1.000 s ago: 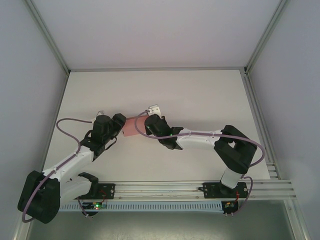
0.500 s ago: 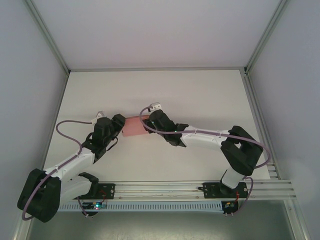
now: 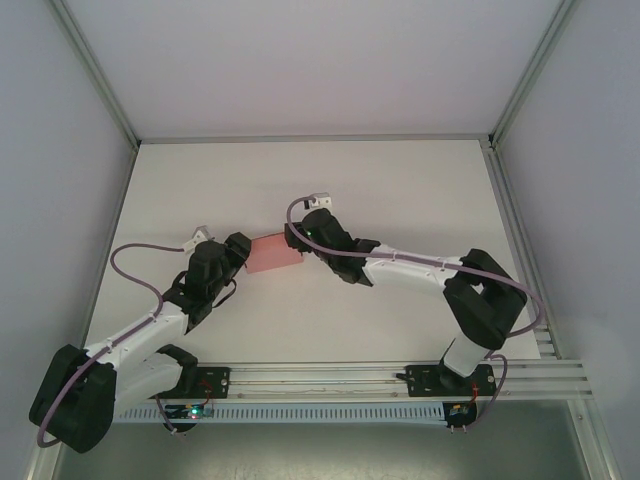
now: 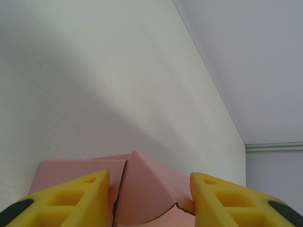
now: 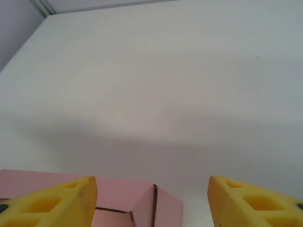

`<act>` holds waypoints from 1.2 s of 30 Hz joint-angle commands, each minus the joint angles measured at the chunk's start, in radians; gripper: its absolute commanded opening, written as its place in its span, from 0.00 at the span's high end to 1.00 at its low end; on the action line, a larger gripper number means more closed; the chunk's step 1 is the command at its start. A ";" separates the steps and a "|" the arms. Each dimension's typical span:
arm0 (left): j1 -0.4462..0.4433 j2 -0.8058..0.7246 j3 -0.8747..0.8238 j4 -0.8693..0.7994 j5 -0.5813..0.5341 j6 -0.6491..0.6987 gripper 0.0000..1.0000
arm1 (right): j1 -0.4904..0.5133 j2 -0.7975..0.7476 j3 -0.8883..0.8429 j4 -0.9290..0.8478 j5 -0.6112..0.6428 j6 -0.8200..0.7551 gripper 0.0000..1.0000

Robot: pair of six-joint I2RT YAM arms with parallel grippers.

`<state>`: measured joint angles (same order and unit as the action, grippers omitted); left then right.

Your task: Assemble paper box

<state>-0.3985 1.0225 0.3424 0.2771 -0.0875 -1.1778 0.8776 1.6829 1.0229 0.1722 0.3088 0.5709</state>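
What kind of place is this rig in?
Likely a lab robot test cell: a plain white tabletop boxed in by pale panel walls on aluminium frame posts, two white-and-black arms bolted to an aluminium rail at its near edge, with a small pink card box between them.

The 2 arms bend inward toward each other, left gripper (image 4: pixel 149 184) and right gripper (image 5: pixel 152 187) both partly open.

One pink paper box (image 3: pixel 273 254), one left gripper (image 4: pixel 149 182), one right gripper (image 5: pixel 151 184), and one white table (image 3: pixel 400 190)
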 commanded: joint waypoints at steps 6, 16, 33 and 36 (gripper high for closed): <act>-0.014 0.047 -0.069 -0.303 -0.032 0.075 0.55 | -0.037 0.060 -0.028 -0.044 -0.039 0.070 0.45; -0.014 0.038 -0.092 -0.301 -0.036 0.071 0.54 | -0.052 0.111 -0.076 -0.269 -0.157 0.100 0.60; -0.012 0.120 -0.167 -0.195 0.026 0.030 0.94 | -0.145 0.186 -0.213 -0.154 -0.333 0.173 1.00; -0.010 0.095 -0.148 -0.209 0.054 0.045 0.89 | -0.138 0.160 -0.203 -0.162 -0.317 0.153 1.00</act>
<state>-0.4122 1.0672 0.2668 0.3824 -0.0677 -1.1561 0.7547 1.7458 0.9077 0.3702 -0.0422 0.7536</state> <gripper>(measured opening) 0.109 0.047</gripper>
